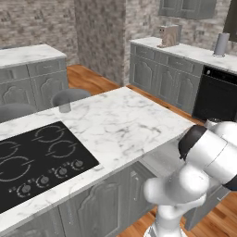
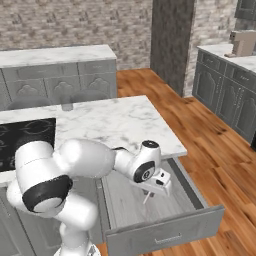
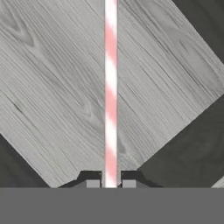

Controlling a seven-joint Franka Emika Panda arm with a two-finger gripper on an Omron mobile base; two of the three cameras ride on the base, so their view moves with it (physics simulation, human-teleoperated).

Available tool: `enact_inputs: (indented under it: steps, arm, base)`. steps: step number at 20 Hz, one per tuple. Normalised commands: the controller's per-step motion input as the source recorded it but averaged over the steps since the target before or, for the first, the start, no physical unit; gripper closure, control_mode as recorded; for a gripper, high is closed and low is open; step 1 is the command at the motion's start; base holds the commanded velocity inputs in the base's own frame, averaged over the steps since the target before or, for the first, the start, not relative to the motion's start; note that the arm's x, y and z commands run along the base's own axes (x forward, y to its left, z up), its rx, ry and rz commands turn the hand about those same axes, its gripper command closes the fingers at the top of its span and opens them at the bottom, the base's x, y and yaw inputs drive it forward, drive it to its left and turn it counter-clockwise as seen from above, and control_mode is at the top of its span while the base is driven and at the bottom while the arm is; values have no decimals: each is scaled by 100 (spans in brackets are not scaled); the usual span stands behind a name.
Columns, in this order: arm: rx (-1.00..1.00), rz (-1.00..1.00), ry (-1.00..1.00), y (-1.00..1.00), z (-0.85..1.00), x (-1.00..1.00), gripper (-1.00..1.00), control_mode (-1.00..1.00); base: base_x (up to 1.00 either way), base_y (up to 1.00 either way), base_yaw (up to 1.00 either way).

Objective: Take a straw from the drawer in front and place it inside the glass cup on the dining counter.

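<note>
Grey wood-grain drawer [image 3: 57,87] floor, jaws clamped on pink-and-white striped straw [image 3: 110,87], no writing legible

Grey carved wall cabinets [image 1: 164,76] with marble tops line a pale brick wall [image 2: 75,25]. Left of them stands a dark stone pillar [image 2: 172,42]. In front of them, warm wooden floorboards [image 2: 215,135] run across the room.

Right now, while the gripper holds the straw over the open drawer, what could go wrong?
1. The gripper pinches the thin straw only at one end, so it may slip or swing.
2. The glass cup stands across the dining counter; the straw could catch the counter edge above the drawer.
</note>
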Motion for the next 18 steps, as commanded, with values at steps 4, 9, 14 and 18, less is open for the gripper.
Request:
enact_inputs:
  steps: [4, 9, 14, 18]
  arm:
    - [1, 0, 0, 0, 100, -42, 100, -100]
    - [0, 0, 2, 16, 100, -33, 100, -100]
    - [0, 0, 1, 25, 100, -20, 100, -100]
    - [0, 0, 0, 20, 97, -22, 100, -100]
  base:
    - [0, 0, 0]
    - [0, 0, 0]
    - [0, 0, 0]
    - [0, 0, 0]
